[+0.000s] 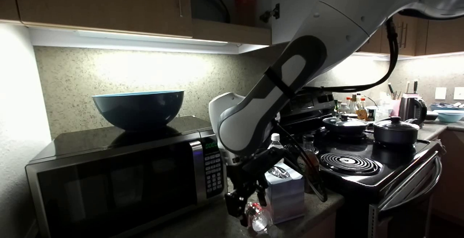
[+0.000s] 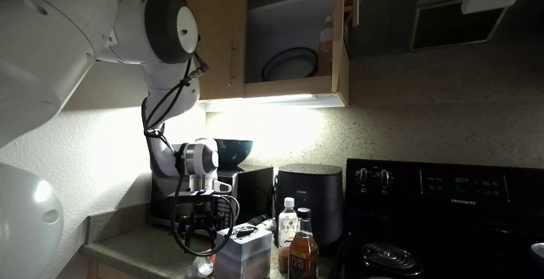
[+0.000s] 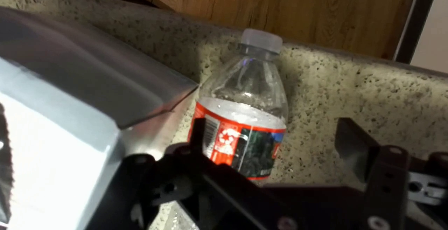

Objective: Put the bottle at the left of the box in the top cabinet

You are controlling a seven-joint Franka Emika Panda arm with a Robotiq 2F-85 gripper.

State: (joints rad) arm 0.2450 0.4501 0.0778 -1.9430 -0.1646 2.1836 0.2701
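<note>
The small clear bottle with a red label (image 3: pixel 245 118) lies on its side on the counter, cap toward the front edge; it shows in both exterior views (image 1: pixel 260 221) (image 2: pixel 203 266). The pale box (image 3: pixel 66 62) stands close beside it, also in both exterior views (image 1: pixel 286 198) (image 2: pixel 244 255). My gripper (image 3: pixel 273 140) is open and empty, pointing down just above the bottle (image 1: pixel 252 209) (image 2: pixel 200 244). In the wrist view its left finger overlaps the label; its right finger is apart from the bottle. The top cabinet (image 1: pixel 232 32) (image 2: pixel 289 85) is open, with a dark interior.
A microwave (image 1: pixel 119 183) bearing a dark blue bowl (image 1: pixel 139 109) stands beside the gripper. Upright behind the box are a white-capped bottle (image 2: pixel 288 224) and a tea bottle (image 2: pixel 303 249). A round dark-rimmed item (image 2: pixel 290 63) and a reddish bottle (image 2: pixel 326 43) stand inside the cabinet.
</note>
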